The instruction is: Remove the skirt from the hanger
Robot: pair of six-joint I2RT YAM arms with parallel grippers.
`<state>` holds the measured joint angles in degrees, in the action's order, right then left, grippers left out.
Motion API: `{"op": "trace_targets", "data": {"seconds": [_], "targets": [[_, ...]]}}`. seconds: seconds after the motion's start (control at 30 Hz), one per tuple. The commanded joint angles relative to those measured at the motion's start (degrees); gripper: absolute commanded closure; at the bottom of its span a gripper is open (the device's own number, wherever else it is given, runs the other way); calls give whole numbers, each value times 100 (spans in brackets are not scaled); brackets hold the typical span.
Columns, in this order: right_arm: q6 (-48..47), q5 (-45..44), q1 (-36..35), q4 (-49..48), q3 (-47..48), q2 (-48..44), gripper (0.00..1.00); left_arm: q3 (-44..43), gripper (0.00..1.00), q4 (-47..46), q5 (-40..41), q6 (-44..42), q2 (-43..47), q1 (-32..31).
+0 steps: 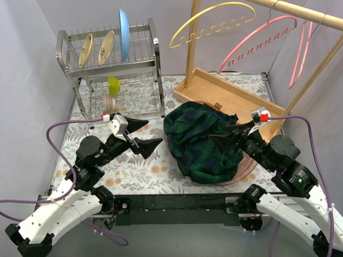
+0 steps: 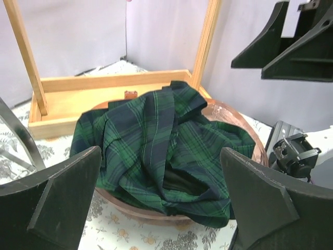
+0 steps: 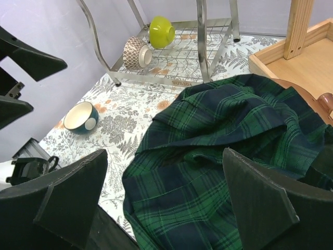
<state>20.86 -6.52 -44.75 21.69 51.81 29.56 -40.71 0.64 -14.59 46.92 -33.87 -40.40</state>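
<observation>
Green-and-navy plaid skirt [image 1: 201,142] heaped in round wooden bowl [image 1: 245,168], centre-right of top view. Left gripper [image 1: 153,134] and right gripper [image 1: 225,133] flanking it, fully spread, holding nothing. Hanger possibly buried underneath: tugging cloth alone risks dragging bowl along.

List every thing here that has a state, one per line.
skirt, crumpled, lying in the wooden bowl
left gripper, jaws open, empty
right gripper, jaws open, empty
yellow hanger, bare
blue plate, upright in the dish rack
lime bowl, tilted on the rack's lower shelf
</observation>
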Motion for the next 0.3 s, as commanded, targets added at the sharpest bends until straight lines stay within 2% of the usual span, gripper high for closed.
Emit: {"op": "trace_targets", "data": {"seconds": [0.0,0.27], "targets": [[-3,-59,-25,-429,-57,-143,2,63,2,-196,-26,-68,91,-3],[5,99,-25,-526,-101,-179,2,63,2,-126,-9,-121,100,-3]]}}
